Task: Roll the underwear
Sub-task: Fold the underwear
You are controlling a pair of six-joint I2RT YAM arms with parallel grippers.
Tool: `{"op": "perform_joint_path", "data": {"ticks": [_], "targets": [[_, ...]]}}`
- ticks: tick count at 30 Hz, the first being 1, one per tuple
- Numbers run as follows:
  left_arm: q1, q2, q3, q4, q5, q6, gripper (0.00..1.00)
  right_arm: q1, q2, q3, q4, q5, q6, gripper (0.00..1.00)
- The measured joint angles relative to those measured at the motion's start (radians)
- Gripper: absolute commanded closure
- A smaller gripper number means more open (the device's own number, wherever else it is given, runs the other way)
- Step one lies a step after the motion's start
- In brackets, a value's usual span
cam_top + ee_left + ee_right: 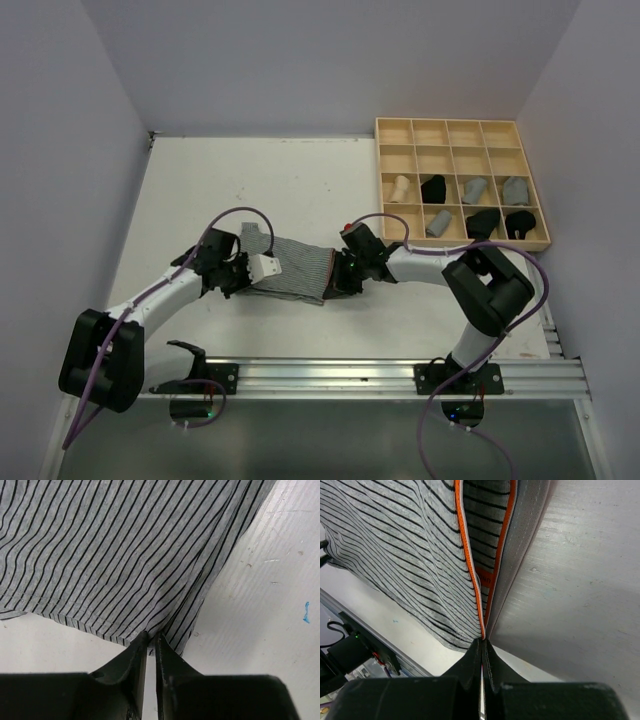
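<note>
A grey underwear (pixel 296 268) with thin black stripes lies stretched on the white table between my two grippers. My left gripper (pixel 246 276) is at its left end. In the left wrist view the jaws (pixel 151 638) pinch the hem of the striped cloth (pixel 125 555). My right gripper (pixel 342 274) is at the right end. In the right wrist view it (pixel 482 643) is shut on the orange-edged waistband (pixel 470 570) of the underwear (pixel 395 555). Several rolled underwear, tan (pixel 400 188), black (pixel 433 187) and grey (pixel 474 188), sit in the tray.
The pale wooden grid tray (pixel 460 123) stands at the back right; its two back rows hold nothing. A metal rail (pixel 400 375) runs along the near table edge, also seen in the right wrist view (pixel 355 630). Walls close in on the left, back and right.
</note>
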State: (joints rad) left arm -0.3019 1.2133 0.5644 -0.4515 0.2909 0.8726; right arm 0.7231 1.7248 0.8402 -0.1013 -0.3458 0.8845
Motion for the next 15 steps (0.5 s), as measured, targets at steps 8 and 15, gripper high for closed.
{"op": "perform_joint_path", "data": {"ticks": [8, 15], "targets": [[0.000, -0.011, 0.000, -0.005, -0.003, 0.002, 0.90, -0.013, 0.000, 0.021, -0.045, -0.005, -0.025, 1.00], [0.000, -0.022, 0.001, -0.014, 0.005, 0.000, 0.83, -0.019, 0.000, 0.031, -0.068, -0.005, -0.041, 1.00]]}}
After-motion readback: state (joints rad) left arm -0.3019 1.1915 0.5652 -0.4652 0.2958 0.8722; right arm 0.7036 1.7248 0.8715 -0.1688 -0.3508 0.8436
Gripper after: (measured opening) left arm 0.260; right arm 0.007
